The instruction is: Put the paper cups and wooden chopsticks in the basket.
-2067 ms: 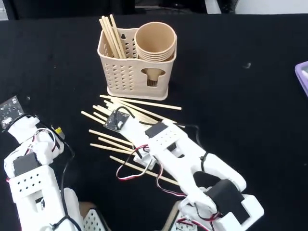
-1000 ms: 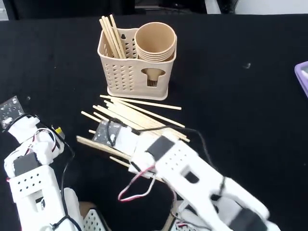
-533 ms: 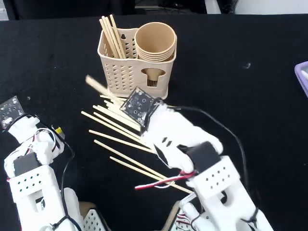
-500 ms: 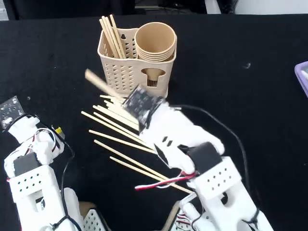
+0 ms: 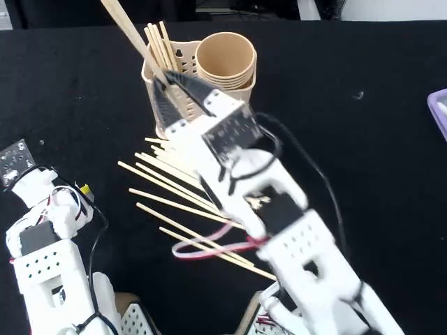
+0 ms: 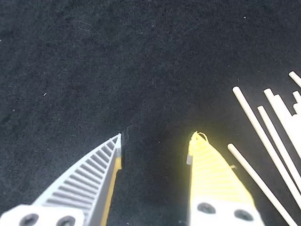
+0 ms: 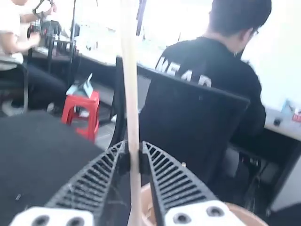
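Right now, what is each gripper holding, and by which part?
The right gripper pinches one wooden chopstick on its shaft; the left gripper is open and empty.

Stacked paper cups (image 5: 225, 59) sit in the basket (image 5: 180, 50), wooden chopsticks (image 5: 167, 185) scattered beside it, one chopstick (image 5: 126, 26) aloft.

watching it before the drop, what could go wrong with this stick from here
The chopstick in the right gripper stands nearly upright above the basket; let go like this, it may still tip out over the rim. Its lower end could also snag the chopsticks standing inside, or land in the cups.
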`<action>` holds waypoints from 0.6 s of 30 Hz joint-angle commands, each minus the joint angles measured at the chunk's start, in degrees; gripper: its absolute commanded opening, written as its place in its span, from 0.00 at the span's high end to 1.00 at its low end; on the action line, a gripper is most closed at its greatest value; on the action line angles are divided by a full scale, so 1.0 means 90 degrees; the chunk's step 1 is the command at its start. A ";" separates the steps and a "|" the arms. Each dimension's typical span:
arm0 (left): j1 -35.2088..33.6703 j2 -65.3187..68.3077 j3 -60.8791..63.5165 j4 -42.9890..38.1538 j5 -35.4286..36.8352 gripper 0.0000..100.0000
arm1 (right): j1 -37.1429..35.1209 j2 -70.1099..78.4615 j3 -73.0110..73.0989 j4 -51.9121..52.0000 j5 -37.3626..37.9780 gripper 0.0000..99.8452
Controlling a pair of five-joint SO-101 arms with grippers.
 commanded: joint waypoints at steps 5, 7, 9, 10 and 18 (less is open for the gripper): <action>-0.0005 0.0020 -0.0044 -0.0107 0.0000 0.77 | 0.0381 0.1890 -0.1617 -0.0938 -0.0098 0.99; -0.0005 0.0020 -0.0044 -0.0107 0.0000 0.77 | 0.0479 0.2339 -0.1968 -0.0938 -0.0107 0.99; -0.0005 0.0020 -0.0044 -0.0107 0.0000 0.77 | 0.0488 0.2808 -0.2203 -0.0938 -0.0107 0.99; -0.0005 0.0020 -0.0044 -0.0107 0.0000 0.77 | 0.0498 0.3033 -0.2320 -0.0938 -0.0107 0.99; -0.0005 0.0020 -0.0044 -0.0098 0.0000 0.77 | 0.0664 0.4527 -0.3385 -0.0899 -0.0107 0.99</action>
